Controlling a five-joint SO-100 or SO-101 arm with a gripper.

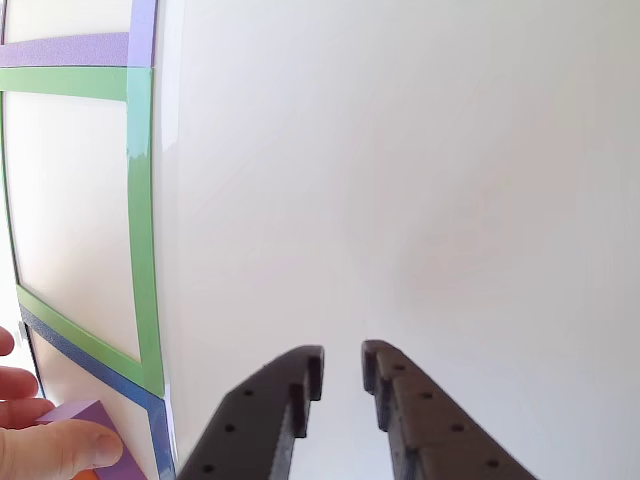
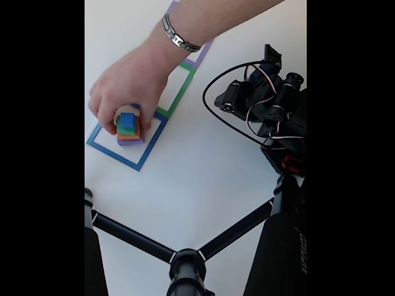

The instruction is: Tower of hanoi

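Stack: blue/green/orange/purple blocks (image 2: 128,128), small on top, sitting in the blue-taped square (image 2: 103,148) on the white table (image 2: 203,172). Looks like the start pile for the puzzle, biggest at the bottom.
Why there: 3 taped squares in a row (blue, green (image 2: 183,66), purple further up) prob. serve as the three "pegs"; pile in the end one = start position, my guess.
Person's hand (image 2: 126,83): reaches in from the top of the fixed view, fingers wrapped round the pile, touching it. Judged to be squaring or setting it up, not the robot's move yet.
Same hand, other view: fingers (image 1: 55,445) at lower left, on a purple block (image 1: 90,415) just inside the blue tape.
Bracelet (image 2: 179,38): on the wrist.
Gripper (image 1: 342,375): empty, fingers parted by a narrow gap, pointing out over bare table, well apart from the pile.
Arm (image 2: 271,105): folded back at right of the fixed view, cables looped, parked clear so the hand has room.
Tripod legs (image 2: 185,253): dark bars across the bottom of the fixed view.
Task progress: not begun, whole pile in one square.
Next: wait till the hand is out, then go for the top blue block.
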